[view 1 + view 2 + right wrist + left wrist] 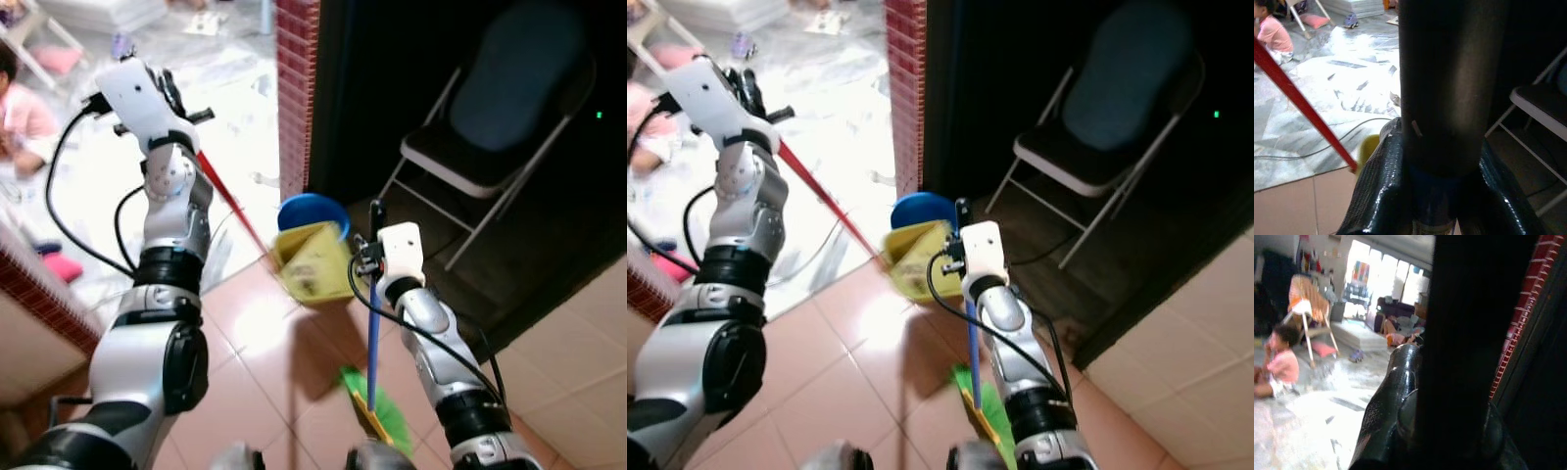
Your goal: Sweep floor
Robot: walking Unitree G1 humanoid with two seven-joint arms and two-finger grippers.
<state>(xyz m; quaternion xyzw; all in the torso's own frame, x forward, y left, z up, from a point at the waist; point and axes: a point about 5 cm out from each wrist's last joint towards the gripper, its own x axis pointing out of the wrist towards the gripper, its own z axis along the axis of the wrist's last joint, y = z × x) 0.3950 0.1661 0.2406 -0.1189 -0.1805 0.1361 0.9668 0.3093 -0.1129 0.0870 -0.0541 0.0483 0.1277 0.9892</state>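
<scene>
Your right gripper point(373, 262), forearm about level, clamps the blue broom handle point(372, 333); your raised left gripper point(168, 90) seemingly grips the red dustpan handle point(227, 201); yellow dustpan point(312, 260) contents blurred.

Glaring daylight on the left; dark recess right; soft motion blur.

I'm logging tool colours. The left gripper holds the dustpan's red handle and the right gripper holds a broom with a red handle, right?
Not quite. The broom handle in the right gripper is blue, as the left eye view shows. The left gripper does hold the yellow dustpan's red handle.
</scene>
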